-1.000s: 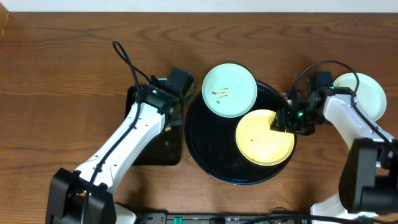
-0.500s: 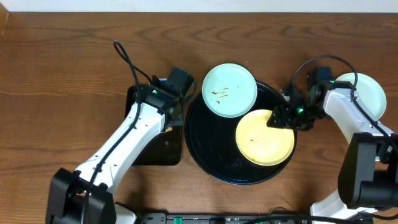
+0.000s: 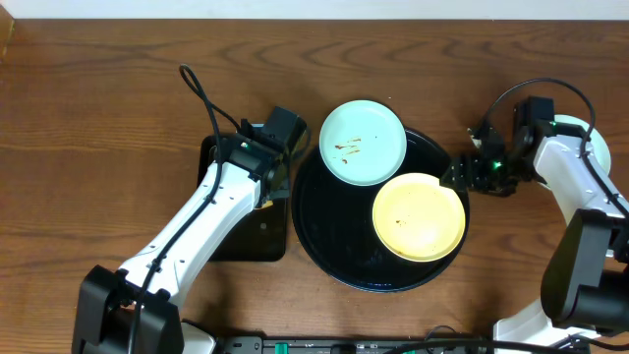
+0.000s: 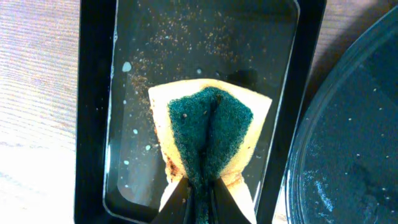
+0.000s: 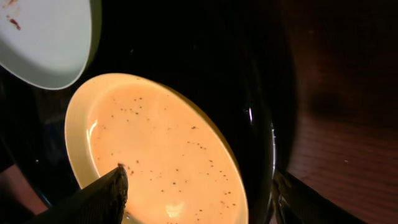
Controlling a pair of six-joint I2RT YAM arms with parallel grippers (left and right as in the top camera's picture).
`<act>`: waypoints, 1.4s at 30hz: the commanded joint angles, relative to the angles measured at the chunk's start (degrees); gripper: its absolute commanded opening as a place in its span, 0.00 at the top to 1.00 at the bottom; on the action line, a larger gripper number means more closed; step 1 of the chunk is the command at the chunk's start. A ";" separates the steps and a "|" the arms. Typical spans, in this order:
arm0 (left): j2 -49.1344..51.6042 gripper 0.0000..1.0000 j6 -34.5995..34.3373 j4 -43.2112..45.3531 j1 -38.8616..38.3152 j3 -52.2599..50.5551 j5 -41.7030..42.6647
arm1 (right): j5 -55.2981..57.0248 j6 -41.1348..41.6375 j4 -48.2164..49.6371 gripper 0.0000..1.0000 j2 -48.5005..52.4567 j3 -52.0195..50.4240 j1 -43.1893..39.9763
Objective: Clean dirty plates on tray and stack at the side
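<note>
The round black tray (image 3: pixel 329 231) holds a pale yellow plate (image 3: pixel 419 218) at its right, speckled with dark specks. A mint-green plate (image 3: pixel 363 143) with brown smears rests on the tray's far rim. Another pale plate (image 3: pixel 582 147) lies on the wood at the far right, partly under the right arm. My right gripper (image 3: pixel 462 177) is open at the tray's right rim. In the right wrist view one finger (image 5: pixel 99 199) hangs over the yellow plate (image 5: pixel 161 149) and the other is beyond the tray's rim (image 5: pixel 268 124). My left gripper (image 4: pixel 199 202) is shut on a folded yellow-and-green sponge (image 4: pixel 208 124).
A smaller rectangular black tray (image 3: pixel 246 241) lies left of the round one, wet and speckled (image 4: pixel 130 74), with the sponge held above it. Brown wood tabletop (image 3: pixel 108 128) spreads to the left and behind. The left arm's cable (image 3: pixel 201 93) loops over the table.
My right gripper has drawn back to the right, off the yellow plate's edge, and its jaws have spread wider. The plates and the left arm have not moved.
</note>
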 commanded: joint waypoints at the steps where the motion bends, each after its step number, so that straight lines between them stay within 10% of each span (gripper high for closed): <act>1: 0.46 0.92 0.59 0.02 0.31 -0.52 -0.26 | 0.11 -1.05 0.09 0.28 0.24 0.79 -0.42; 17: 0.46 0.93 0.81 -0.02 0.31 -0.52 -0.26 | -1.05 -0.83 0.74 0.34 7.21 0.63 0.72; 23: 0.46 0.92 0.81 0.00 0.31 -0.52 -0.26 | -1.01 -0.81 0.87 0.79 7.21 0.63 0.72; 42: 0.46 0.92 0.83 0.66 0.31 -0.52 0.83 | -0.72 -6.34 3.96 0.75 7.23 -3.02 2.54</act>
